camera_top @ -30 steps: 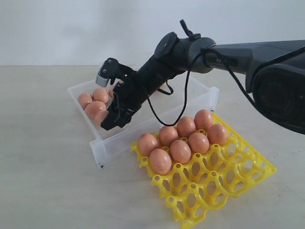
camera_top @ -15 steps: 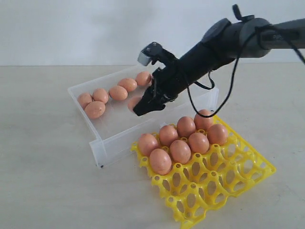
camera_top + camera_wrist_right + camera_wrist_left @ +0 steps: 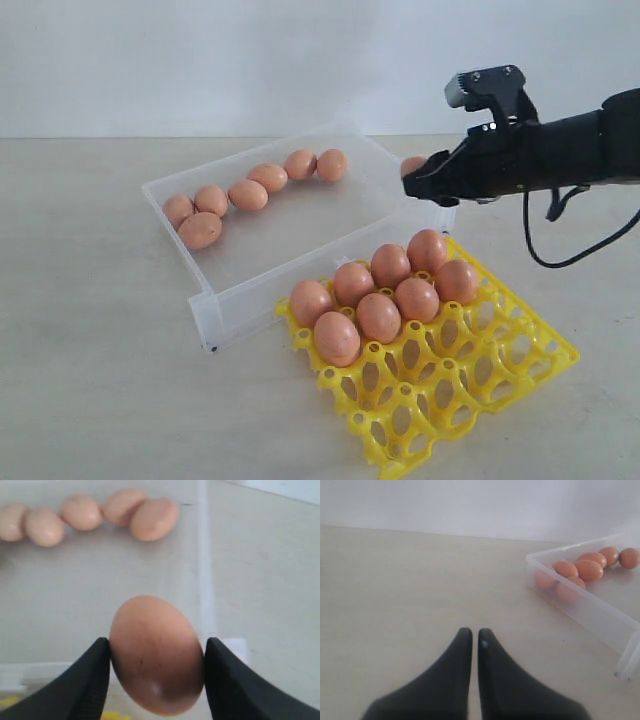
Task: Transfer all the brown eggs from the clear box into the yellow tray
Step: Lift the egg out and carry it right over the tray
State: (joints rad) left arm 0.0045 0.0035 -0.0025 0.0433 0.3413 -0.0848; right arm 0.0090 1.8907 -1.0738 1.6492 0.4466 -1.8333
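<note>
Count: seven brown eggs (image 3: 248, 194) lie in the clear box (image 3: 240, 300) and eight sit in the yellow tray (image 3: 470, 385). One further egg (image 3: 156, 655) is clamped between the right gripper (image 3: 415, 180) fingers, above the box's corner nearest the tray. From the exterior it is mostly hidden. The left gripper (image 3: 471, 632) is empty, its jaws nearly together, over bare table. That arm is out of the exterior view.

yellow tray (image 3: 452, 392) front cups open, back rows blocked by brown eggs (image 3: 379, 317), clear box (image 3: 243, 297) centre bare
</note>
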